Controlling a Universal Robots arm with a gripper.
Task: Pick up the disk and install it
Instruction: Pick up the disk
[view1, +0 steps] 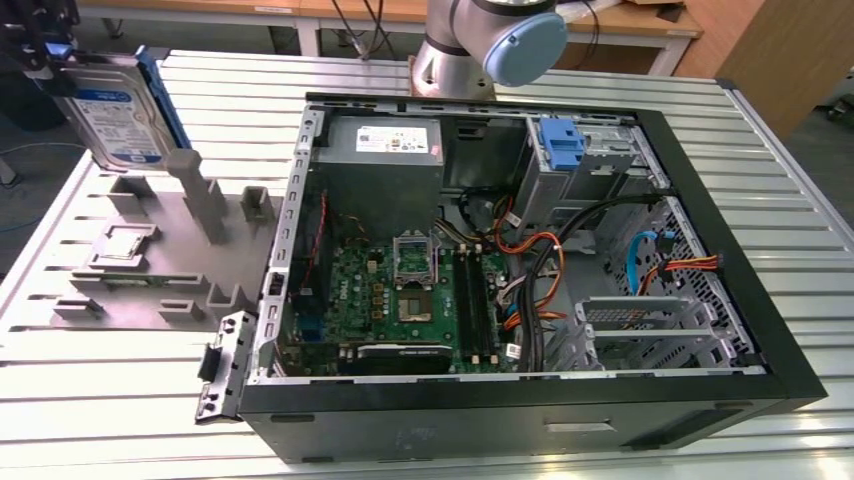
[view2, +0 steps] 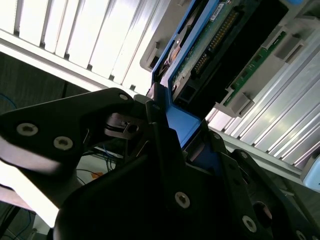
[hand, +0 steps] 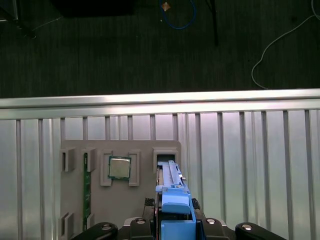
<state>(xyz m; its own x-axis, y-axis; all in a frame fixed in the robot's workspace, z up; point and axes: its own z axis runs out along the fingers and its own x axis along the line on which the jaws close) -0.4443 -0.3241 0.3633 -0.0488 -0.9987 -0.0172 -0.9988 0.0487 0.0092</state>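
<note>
Surface: ribbed aluminium table (view1: 107, 420), with dark floor and loose cables past its far edge in the first wrist view.
Disk: flat silver hard drive with a white-and-blue label in a blue plastic frame (view1: 123, 112). It hangs on edge in the air above the far end of the tray, near the table's far corner at the exterior view's left, touching nothing below.
Gripper: black two-finger gripper (view2: 181, 127), its fingers closed on the blue frame from both sides. Holding it by the frame probably spares the label face and the circuit side.
Tray: grey moulded parts tray (view1: 134, 290) along the table's edge at the exterior view's left. Its upright posts and slots appear meant to stand parts on edge for grasping.
Case: open black computer case (view1: 534, 420) in the table's middle, its lid off, so the bays can be reached from above.
Stage: pick-up appears done; the disk is not yet in the case.
Views: the second wrist view shows the drive's green circuit side. The first wrist view shows the frame edge-on, with a small square silver chip (hand: 120, 167) seated in the tray. The exterior view shows label and height.
</note>
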